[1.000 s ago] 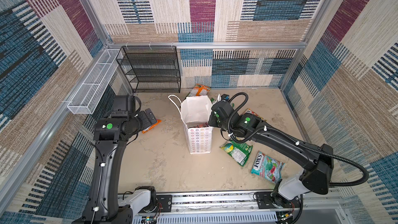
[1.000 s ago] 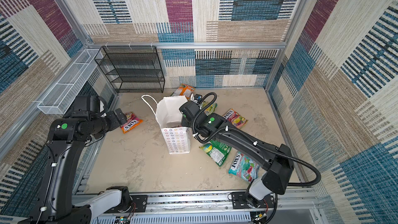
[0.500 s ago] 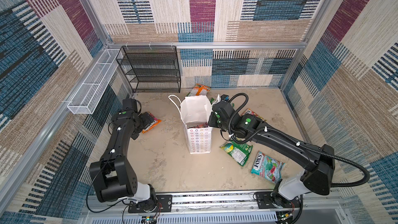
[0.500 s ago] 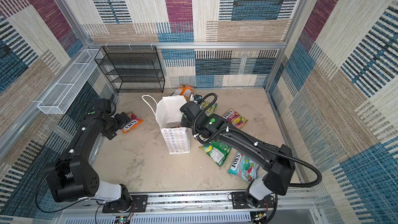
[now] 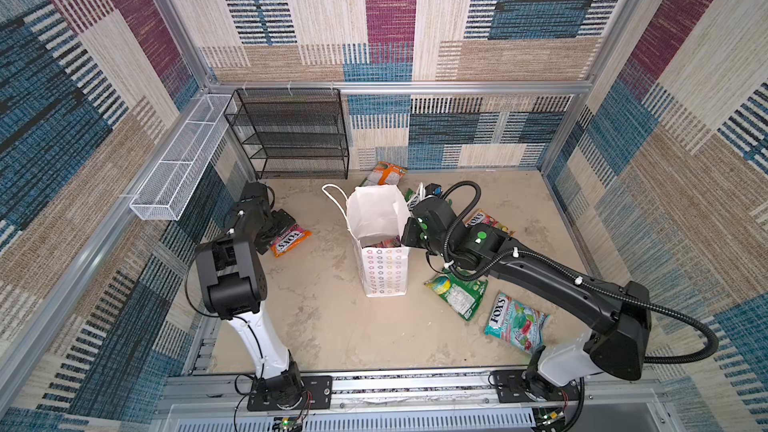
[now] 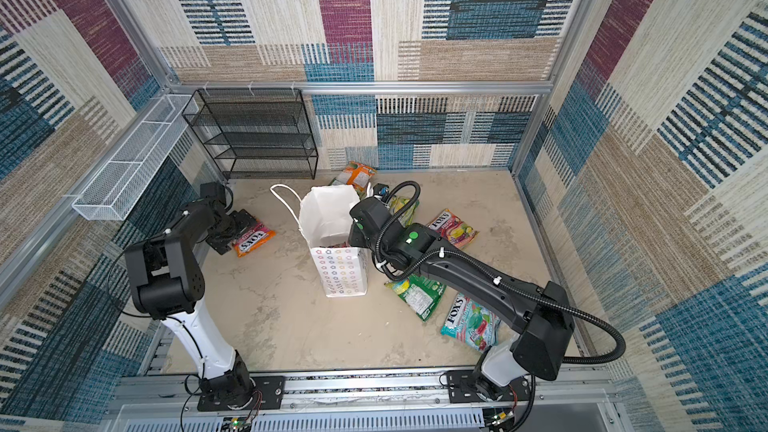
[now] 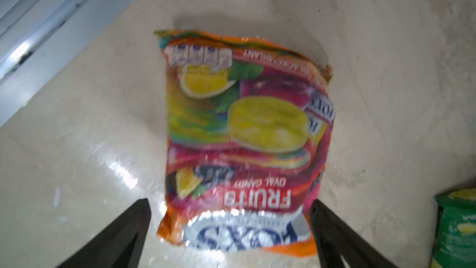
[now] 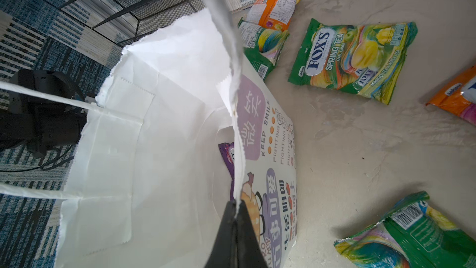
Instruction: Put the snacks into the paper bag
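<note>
The white paper bag (image 5: 384, 280) (image 6: 340, 270) stands upright and open mid-floor. My right gripper (image 8: 235, 203) (image 5: 409, 234) is shut on its right rim, with a purple snack (image 8: 228, 153) lying inside. My left gripper (image 7: 229, 202) (image 5: 282, 222) is open, its fingers either side of the near end of an orange FOX'S snack (image 7: 244, 135) (image 5: 291, 241) lying flat at the left. Whether they touch it I cannot tell. Other snacks lie loose: a green one (image 5: 457, 292), a teal one (image 5: 515, 322), an orange one (image 5: 384, 172) at the back and a green Spring Tea one (image 8: 353, 58).
A black wire rack (image 5: 291, 135) stands against the back wall and a white wire basket (image 5: 178, 168) hangs on the left wall. Another orange packet (image 5: 484, 220) lies behind my right arm. The metal base rail (image 5: 374, 388) runs along the front edge.
My left arm has folded down from high up, bringing its open gripper low over the orange packet. The right gripper and the bag have stayed put.
</note>
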Controlling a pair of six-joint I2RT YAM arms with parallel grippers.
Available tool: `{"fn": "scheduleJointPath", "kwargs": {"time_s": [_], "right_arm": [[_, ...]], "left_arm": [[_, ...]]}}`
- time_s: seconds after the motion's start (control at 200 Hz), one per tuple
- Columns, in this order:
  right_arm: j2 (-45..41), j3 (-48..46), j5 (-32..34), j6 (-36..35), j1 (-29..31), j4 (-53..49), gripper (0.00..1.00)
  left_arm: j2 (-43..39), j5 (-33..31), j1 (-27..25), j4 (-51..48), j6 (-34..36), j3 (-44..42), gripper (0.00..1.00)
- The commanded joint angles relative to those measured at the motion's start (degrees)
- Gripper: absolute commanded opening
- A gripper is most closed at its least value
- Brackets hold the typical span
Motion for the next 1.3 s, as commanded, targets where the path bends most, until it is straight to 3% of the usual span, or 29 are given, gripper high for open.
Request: {"fn": "scheduleJointPath", "kwargs": {"time_s": [0.0,0.331,0.651,0.891,1.187,1.297], "right_arm": [[0.1,0.4,-0.4,-0.8,0.0,1.0,0.0],[0.0,0.3,-0.4,-0.7,0.0,1.1,0.0],[0.2,0.8,-0.8,-1.3,0.0,1.1,0.0],[-0.2,0.3,-0.7,-1.2,0.0,1.4,0.0],[-0.2,0.1,-1.4,-1.7,0.0,1.9,0.0],[0.8,1.5,-4.3,-3.0,0.0,2.1,0.0]], "left_arm": [[3.4,0.4,0.0,-2.1,1.5,3.7,0.99],[7.2,-1.8,-0.7,-5.8,1.3,8.4,0.96],[8.3,-0.5,-1.0,-6.0,1.6,6.2,0.9],[6.4,1.3,-1.3,-5.3,1.4,3.5,0.75],[0.1,3.6,-1.9,-2.6,-5.1,-4.3,0.54],[-2.5,8.1,-2.2,2.1,-8.3,-8.9,0.48]]}}
